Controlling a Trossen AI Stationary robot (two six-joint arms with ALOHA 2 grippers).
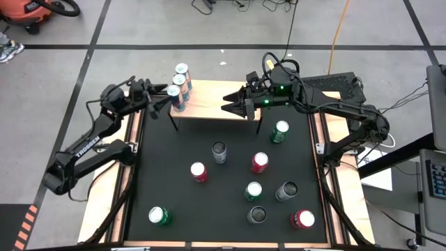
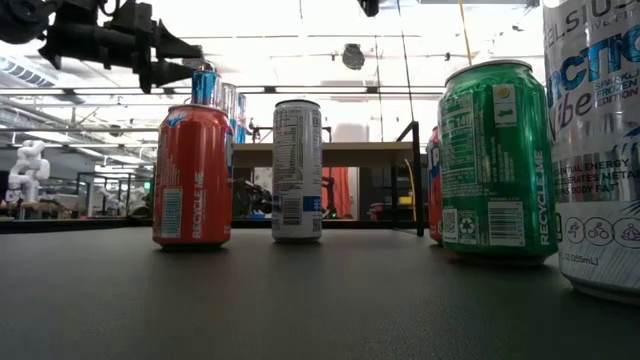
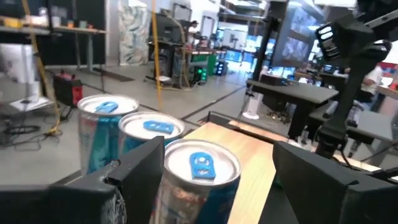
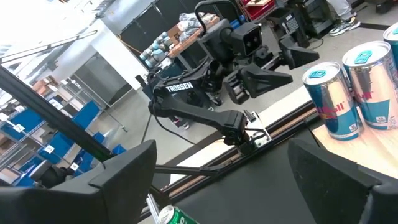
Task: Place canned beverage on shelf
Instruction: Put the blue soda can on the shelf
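Black counter [image 1: 174, 195] is carrying loose cans; three blue cans [image 1: 180, 86] are standing on the shelf [image 1: 209, 101]. Left gripper [image 1: 162, 97] is sitting released beside them, right gripper [image 1: 233, 103] hovering released. Rigid, slick, dentable: grip mid-body.

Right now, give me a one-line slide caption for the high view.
Three cans lined up on the shelf, left gripper open beside them, right gripper open opposite; nine cans wait on the table.
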